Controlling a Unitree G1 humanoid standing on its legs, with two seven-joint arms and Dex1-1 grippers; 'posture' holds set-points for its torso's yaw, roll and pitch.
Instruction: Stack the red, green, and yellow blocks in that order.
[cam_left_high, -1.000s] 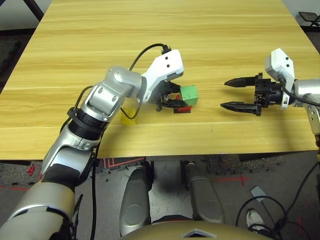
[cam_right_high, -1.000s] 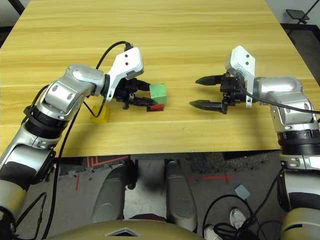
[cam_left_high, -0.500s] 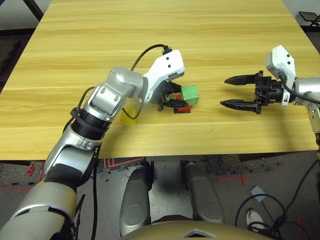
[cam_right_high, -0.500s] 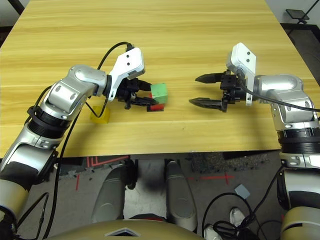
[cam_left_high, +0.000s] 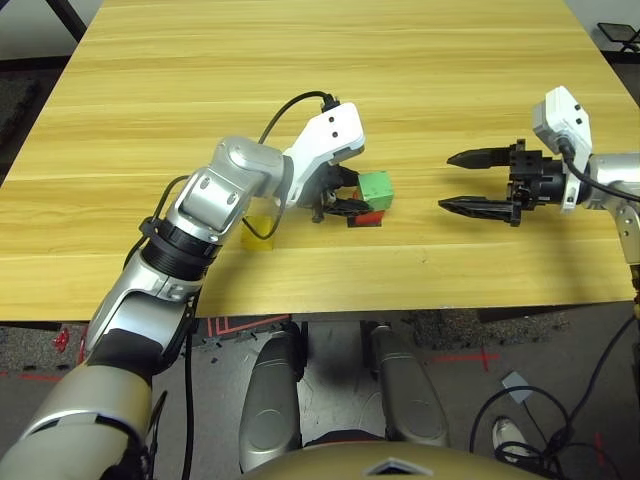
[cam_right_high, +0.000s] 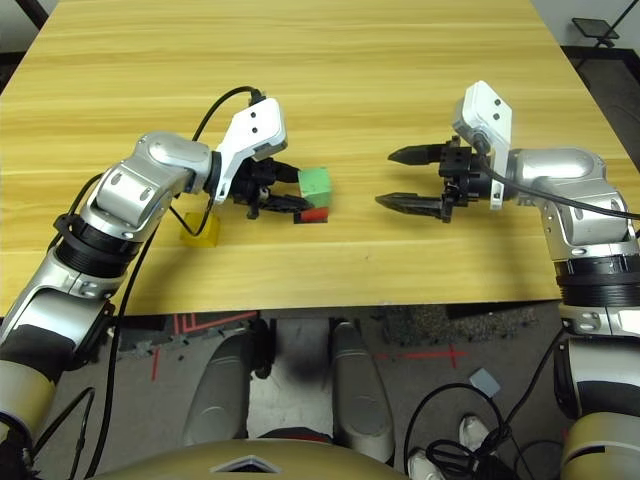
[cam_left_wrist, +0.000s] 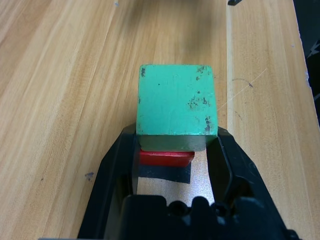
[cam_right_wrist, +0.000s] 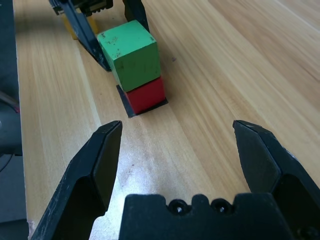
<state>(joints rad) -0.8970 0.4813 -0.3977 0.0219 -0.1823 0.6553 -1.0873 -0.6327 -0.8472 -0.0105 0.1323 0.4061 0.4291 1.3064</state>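
Green block (cam_left_high: 376, 188) is sitting on the red block (cam_left_high: 368, 216), near the front-middle of the table (cam_left_high: 300, 80); the red one rests on a flat black patch (cam_right_wrist: 131, 111). The green sits a bit off-square, overhanging the red on the side away from the left gripper (cam_left_high: 345, 195). That gripper's fingers (cam_left_wrist: 118, 161) straddle the stack at the green block's lower edge; from the wrist view they look parted with the block between them, close to its sides but I can't confirm contact, so read it as open around the block, not clamped. Right gripper (cam_right_high: 408, 180) hangs well apart on the other side, jaws spread wide, holding nothing, pointing at the stack. Yellow block (cam_right_high: 201, 228) is on the table behind the left forearm, near the front edge, apart from the stack. Handling guess: small rigid cubes, likely light, matte faces so decent friction; green's top face is scuffed and speckled, so it takes knocks fine, not fragile. Light also means the stack shifts easily if a finger brushes it on the way out. For yellow, pinch two opposite flat sides around mid-height, square to the faces, and leave the bottom clear so it seats flat on green. No brand, label or writing readable on the blocks, table or grippers.
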